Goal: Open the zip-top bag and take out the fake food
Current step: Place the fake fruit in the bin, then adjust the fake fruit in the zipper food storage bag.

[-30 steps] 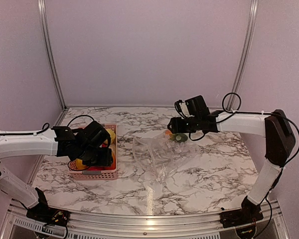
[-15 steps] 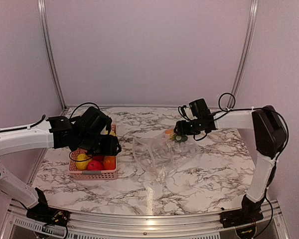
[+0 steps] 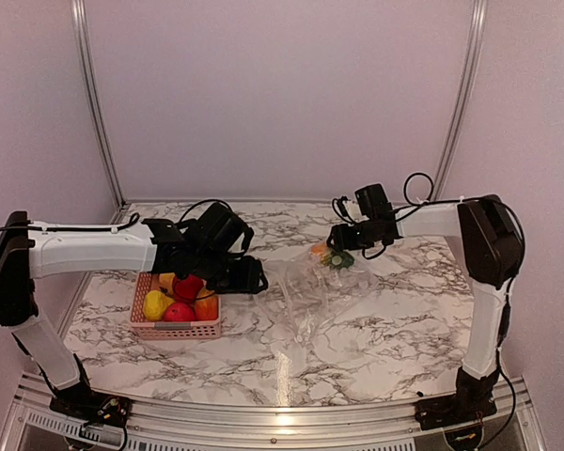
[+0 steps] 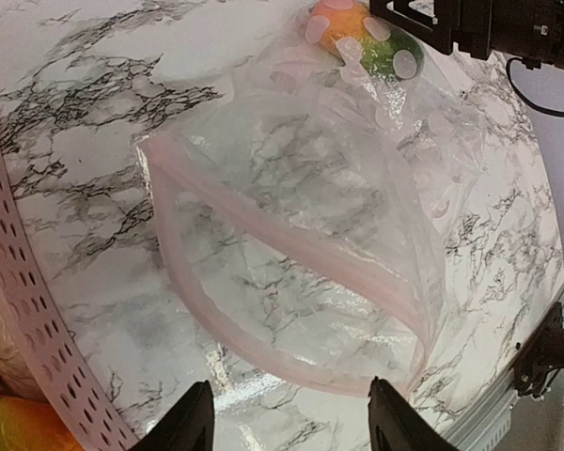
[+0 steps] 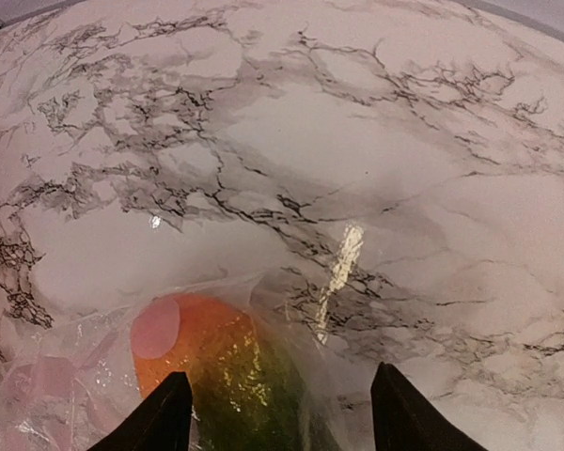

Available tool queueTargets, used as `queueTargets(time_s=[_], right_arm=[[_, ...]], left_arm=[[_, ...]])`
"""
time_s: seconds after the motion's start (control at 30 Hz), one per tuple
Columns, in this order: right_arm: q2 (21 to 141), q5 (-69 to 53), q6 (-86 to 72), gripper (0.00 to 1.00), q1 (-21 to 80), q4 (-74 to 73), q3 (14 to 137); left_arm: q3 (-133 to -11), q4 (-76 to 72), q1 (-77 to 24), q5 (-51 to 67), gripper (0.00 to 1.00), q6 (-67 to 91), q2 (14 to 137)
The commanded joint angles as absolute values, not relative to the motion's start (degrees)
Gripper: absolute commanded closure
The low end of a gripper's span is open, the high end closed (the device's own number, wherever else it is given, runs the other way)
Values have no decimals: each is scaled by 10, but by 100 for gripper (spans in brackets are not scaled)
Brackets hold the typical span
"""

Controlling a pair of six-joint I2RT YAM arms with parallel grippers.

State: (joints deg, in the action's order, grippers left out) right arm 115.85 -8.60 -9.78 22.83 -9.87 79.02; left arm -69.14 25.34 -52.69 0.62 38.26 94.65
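So the zip-top bag (image 3: 310, 293) is being seen lying crinkled on the marble table (image 3: 395, 348), around mid-table and near the pink basket (image 3: 177, 328), on its right. Its mouth with the pinkish zip strip is being shown gaping open in the left wrist view.

The left gripper (image 4: 291, 399) is being held spread above that mouth, with nothing being pinched. Only the fingertips (image 4: 195, 418) are being caught at the bottom edge, the rest being cut off.

At the bag's far corner an orange-and-green piece (image 5: 230, 376) is being blurred by the plastic, so its kind can't be made out. The right gripper (image 5: 282, 409) is being held spread on either side of it. Whether the plastic is being touched can't be told, since the fingers are being cropped by the frame.

More fake food (image 3: 179, 303) (yellow, red, orange) is being held in the basket, whose far side is being hidden by the left arm (image 3: 85, 249).
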Motion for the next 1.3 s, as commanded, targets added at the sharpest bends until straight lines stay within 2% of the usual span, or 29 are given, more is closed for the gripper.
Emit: queueTargets(time_s=[0.0,0.13,0.3,0.57,0.73,1.27], right_arm=[[1181,-110,-88,39,225,-100,808],[1175,-121,-99,46,226,-89,789],[1158,-128,-114,61,230,-81,763],[1108,-121,-131,91,241,-85,726],[1072,-110,-140,100,254,-98,723],[991,-83,-150,100,280,-144,753]], left_arm=[[-725,208,-533,35,43,377,985],[-726,178,-535,38,47,390,1018],[-739,137,-535,37,52,403,1060],[-747,111,-535,4,61,423,1119],[-744,120,-535,-19,64,429,1144],[-716,118,-539,-28,64,443,1165]])
